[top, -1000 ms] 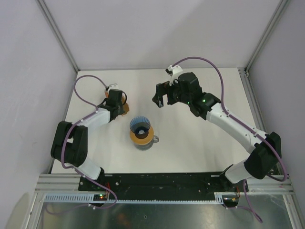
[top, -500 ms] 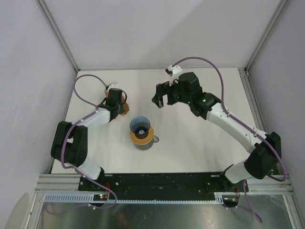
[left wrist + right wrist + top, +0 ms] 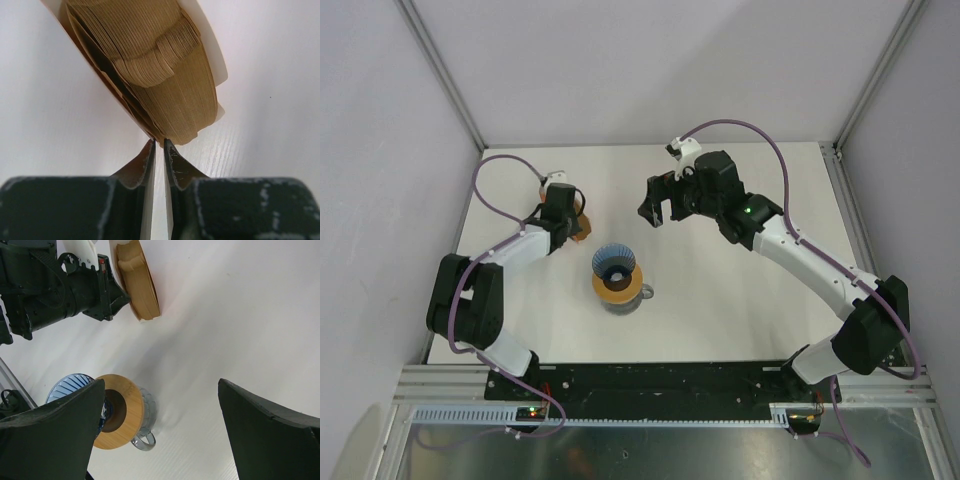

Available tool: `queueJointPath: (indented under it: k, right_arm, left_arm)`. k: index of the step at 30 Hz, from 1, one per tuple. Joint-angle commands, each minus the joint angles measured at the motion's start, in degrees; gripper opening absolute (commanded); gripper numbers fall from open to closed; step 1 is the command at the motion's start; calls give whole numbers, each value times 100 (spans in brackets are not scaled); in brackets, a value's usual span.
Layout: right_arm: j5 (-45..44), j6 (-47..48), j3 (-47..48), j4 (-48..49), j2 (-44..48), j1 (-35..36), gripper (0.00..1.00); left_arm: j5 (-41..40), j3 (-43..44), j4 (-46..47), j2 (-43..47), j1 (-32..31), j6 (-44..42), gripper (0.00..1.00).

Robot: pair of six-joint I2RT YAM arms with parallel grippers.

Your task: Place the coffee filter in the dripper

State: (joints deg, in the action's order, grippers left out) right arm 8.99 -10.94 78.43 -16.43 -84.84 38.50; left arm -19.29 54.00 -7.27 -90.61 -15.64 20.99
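Coffee filters [image 3: 150, 65] lie as one stack of tan ribbed papers inside one orange-and-white packet [image 3: 212, 55], on the far-left part of the desk [image 3: 740, 290], well short of the left edge; the stack is apart from the dripper [image 3: 616, 262], which stands near the middle of the desk, a little toward the left.

The desk is plain white with a faint grain; pale lilac-grey walls close it in at the left, far and right sides, with a metal post at each far corner; a metal rail [image 3: 670, 378] runs along the near edge and carries both arm bases.

Counted: one blue ribbed dripper, seated on one round wooden ring [image 3: 632, 290], which rests on one clear glass carafe [image 3: 646, 293] with a single handle; two arms, each trailing one purple cable.

The left gripper [image 3: 159, 145] has its fingers nearly pressed together, a thin slit between them, with the tips at the lower edge of the stack; whether a sheet is caught in the slit, I cannot tell.

The right gripper [image 3: 161, 382] is spread wide and holds nothing; it hangs over the far middle of the desk, apart from the dripper.
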Motion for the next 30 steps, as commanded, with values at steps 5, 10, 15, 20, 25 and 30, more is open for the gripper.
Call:
queueJointPath:
  k: [5,10,15,20,25,30]
  right_arm:
    - [168,-70,5,86,-18,-9,99]
    - [179,-79,5,67,6,-14,99]
    - [211,-60,5,78,13,-9,99]
    - [253,-76,5,92,3,-10,99]
    - [285,-87,5,83,-2,-5,99]
    - [287,-79,5,57,30,-1,99]
  left_arm:
    - [-63,153,221,92,103,89,15]
    - [15,157,226,73,113,78,13]
    - [92,75,223,173,128,84,10]
    - [224,-59,220,322,189,130,7]
    - [265,-121,217,376,244,176,5]
    - [247,-154,217,368,275,183,5]
